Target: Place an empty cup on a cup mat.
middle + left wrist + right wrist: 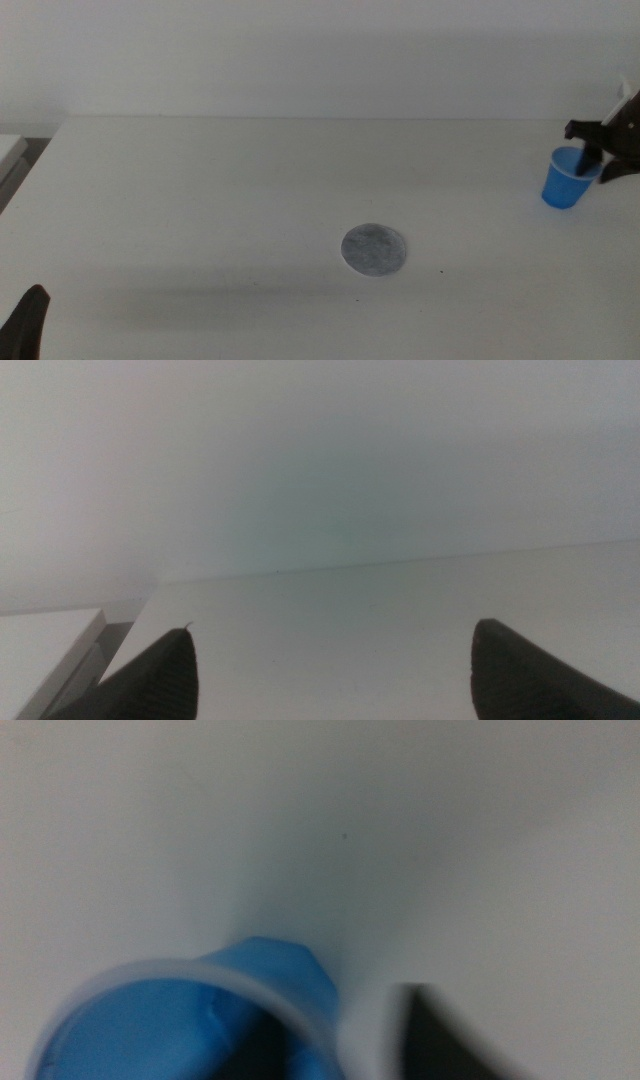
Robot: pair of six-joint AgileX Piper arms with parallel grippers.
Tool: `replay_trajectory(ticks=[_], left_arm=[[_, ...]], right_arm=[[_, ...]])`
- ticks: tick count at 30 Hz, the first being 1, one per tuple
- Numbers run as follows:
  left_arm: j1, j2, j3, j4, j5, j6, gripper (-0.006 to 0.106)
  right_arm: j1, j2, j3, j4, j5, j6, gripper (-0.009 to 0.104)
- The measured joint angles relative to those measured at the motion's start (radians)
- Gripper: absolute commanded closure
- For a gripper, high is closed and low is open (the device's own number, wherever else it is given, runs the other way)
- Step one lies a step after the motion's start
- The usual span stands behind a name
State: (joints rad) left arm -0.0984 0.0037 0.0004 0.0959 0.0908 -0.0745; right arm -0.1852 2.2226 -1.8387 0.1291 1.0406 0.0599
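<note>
Rightward, the right gripper (592,160) fingers grasp the cup (565,180) rim, well apart from the cup mat (374,249).

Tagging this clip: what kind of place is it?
Likely a lab test bench, not a home: bare white table, blank pale wall, only a blue plastic cup at the right pincer and a grey cup mat.

A plain white table (200,200) stands against a pale wall (300,50), with a white ledge (10,150) beside its far-left corner.
</note>
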Motion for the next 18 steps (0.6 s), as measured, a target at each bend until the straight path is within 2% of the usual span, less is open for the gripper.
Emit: replay_trajectory(ticks=[4,8,18], left_arm=[[0.0,0.0,0.0,0.0,0.0,0.0,0.007],[0.0,0.0,0.0,0.0,0.0,0.0,0.007],[0.0,0.0,0.0,0.0,0.0,0.0,0.007]], right_arm=[[0.004,0.002,0.0,0.016,-0.011,-0.032,0.096],[0.054,-0.086,0.0,0.004,0.008,-0.041,0.096],[0.372,-0.254,-0.002,0.008,0.079,0.004,0.096]])
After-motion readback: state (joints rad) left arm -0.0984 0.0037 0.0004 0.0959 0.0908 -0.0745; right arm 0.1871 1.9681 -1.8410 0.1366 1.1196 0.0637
